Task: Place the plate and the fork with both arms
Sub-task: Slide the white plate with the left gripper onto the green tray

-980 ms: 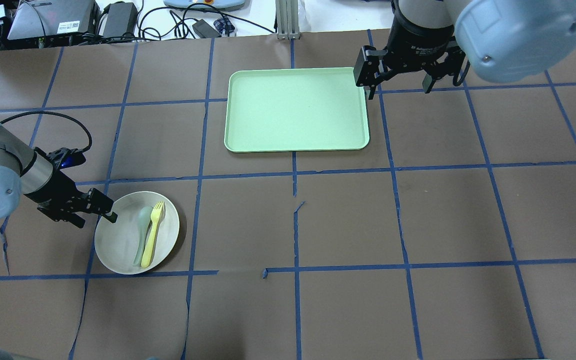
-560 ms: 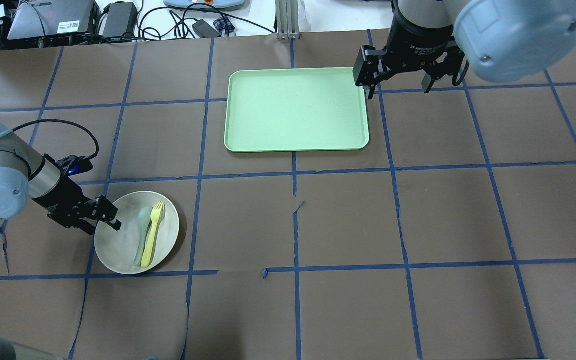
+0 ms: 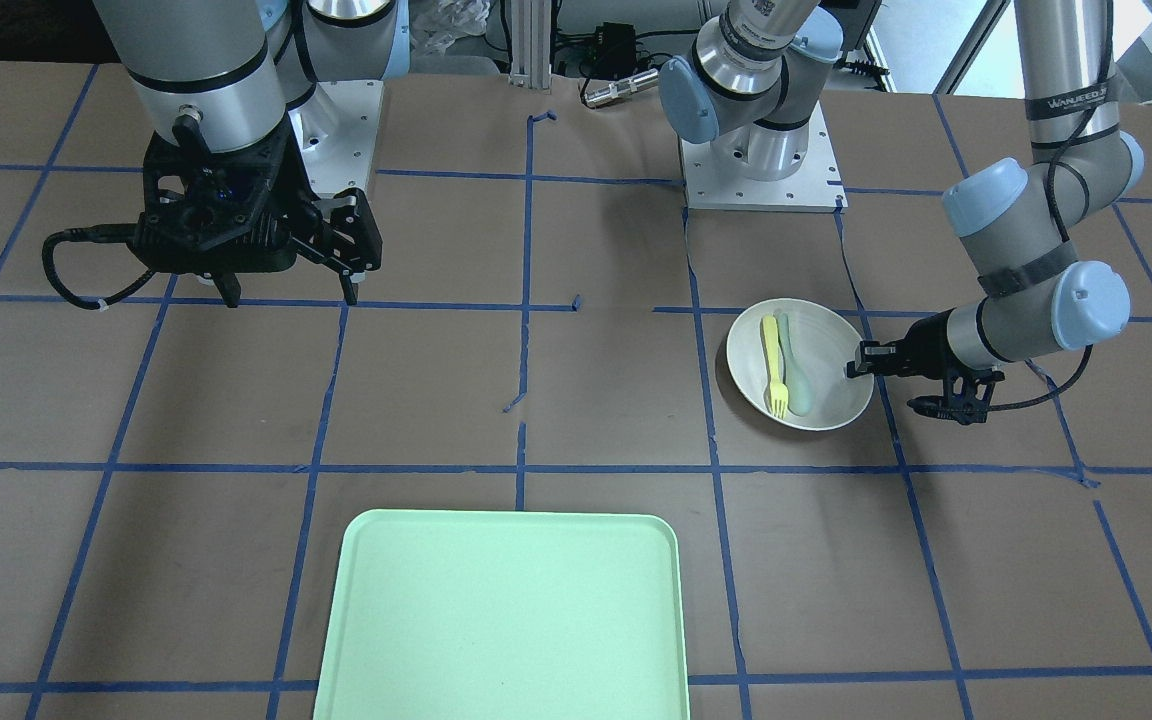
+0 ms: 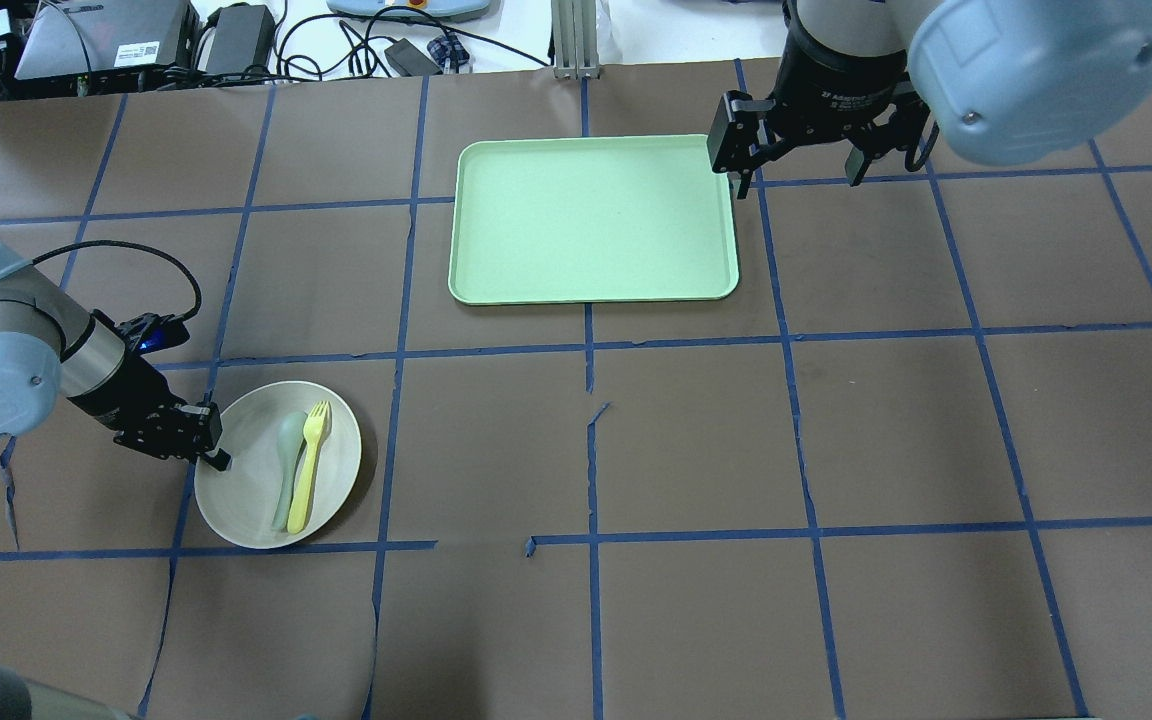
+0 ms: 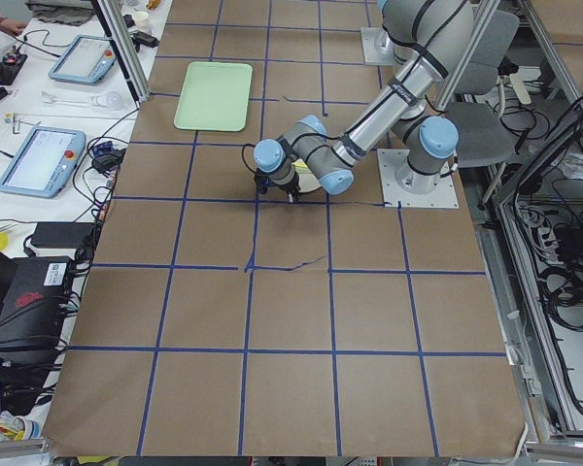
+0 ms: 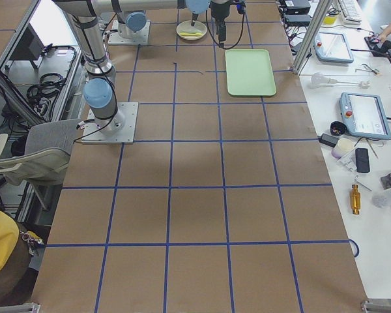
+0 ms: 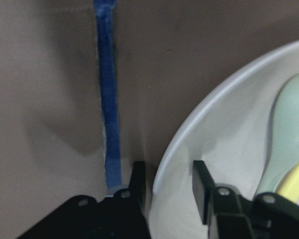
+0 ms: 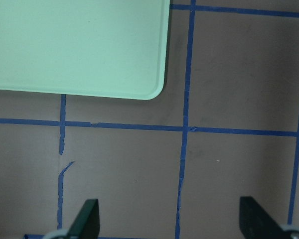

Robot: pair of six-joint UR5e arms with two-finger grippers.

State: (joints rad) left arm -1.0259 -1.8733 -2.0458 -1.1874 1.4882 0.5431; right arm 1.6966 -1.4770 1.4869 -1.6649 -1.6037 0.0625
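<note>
Right, containers first. I see the plate (image 4: 236,500) sitting on the counter (image 4: 696,430) on the robot's left side. It carries two things side by side: the pale yellow fork (image 4: 306,470) and a grey-green spoon (image 4: 284,475) touching it. Both lie lengthwise, tines and bowl pointing toward the far side of the counter in the overhead view. The tray (image 4: 591,218) lies well apart from the plate, farther out and toward the middle, its flat green floor showing from rim to rim.

At the plate's edge, my left tool (image 7: 169,191) comes in low from the outer side. Its fingers stand apart and straddle the rim, one outside on the counter by a blue tape line (image 7: 107,99), the other inside the plate near the spoon's bowl. A gap shows between the inner finger and the rim, so nothing is clamped. The right tool (image 4: 793,178) hangs above the counter just beside the tray's far right corner, fingers spread wide. Between plate and tray stretches brown counter crossed by tape lines.
</note>
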